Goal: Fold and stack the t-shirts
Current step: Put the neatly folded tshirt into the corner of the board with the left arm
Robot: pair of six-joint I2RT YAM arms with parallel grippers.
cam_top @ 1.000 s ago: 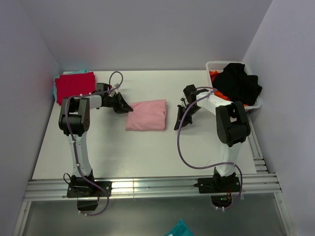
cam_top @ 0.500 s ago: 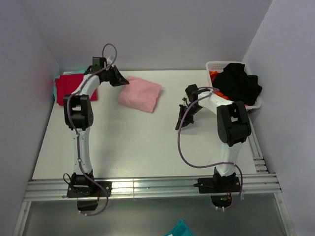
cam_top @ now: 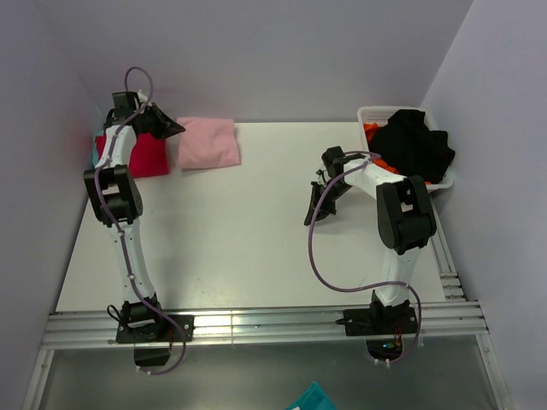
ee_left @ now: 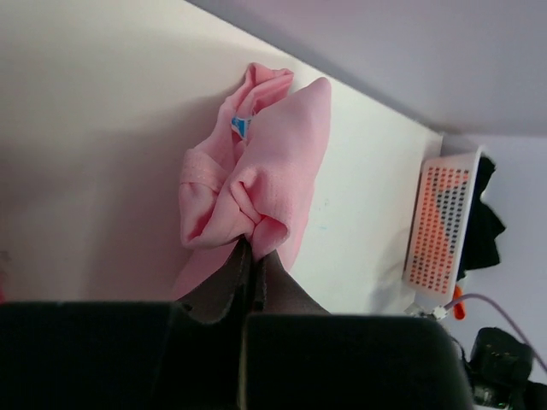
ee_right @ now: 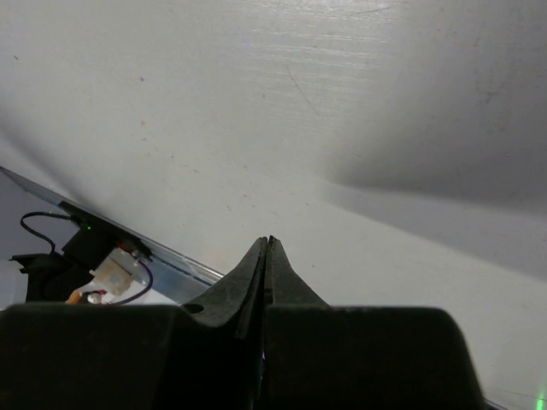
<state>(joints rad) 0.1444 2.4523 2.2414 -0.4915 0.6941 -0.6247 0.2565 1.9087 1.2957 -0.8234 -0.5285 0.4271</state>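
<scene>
The folded light pink t-shirt hangs from my left gripper at the back left, raised above the table; the gripper is shut on its edge. In the left wrist view the pink shirt bunches at my closed fingertips. The folded bright red t-shirt lies at the back left corner, just left of the pink one. A sliver of teal t-shirt shows under its left edge. My right gripper is shut and empty, low over the table right of centre.
A white perforated basket at the back right holds black and orange clothes; it also shows in the left wrist view. Walls close in on the left, back and right. Metal rails run along the table's near edge.
My left gripper has lifted the pink t-shirt off the table's middle and carried it back and left, next to the red shirt. The right arm has not moved.
</scene>
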